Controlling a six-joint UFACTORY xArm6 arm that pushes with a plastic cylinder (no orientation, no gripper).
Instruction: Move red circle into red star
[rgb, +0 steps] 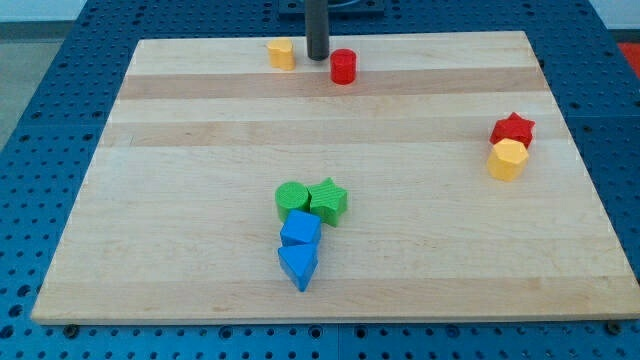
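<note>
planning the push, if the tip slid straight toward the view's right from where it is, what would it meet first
Most likely the red circle, just right of my tip and slightly nearer the camera; depth is unclear, so it might only graze it.

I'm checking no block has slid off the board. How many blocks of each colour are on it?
Red: 2, the red circle and the red star
Yellow: 2, at and
Green: 2, at and
Blue: 2, at and
Total: 8
</note>
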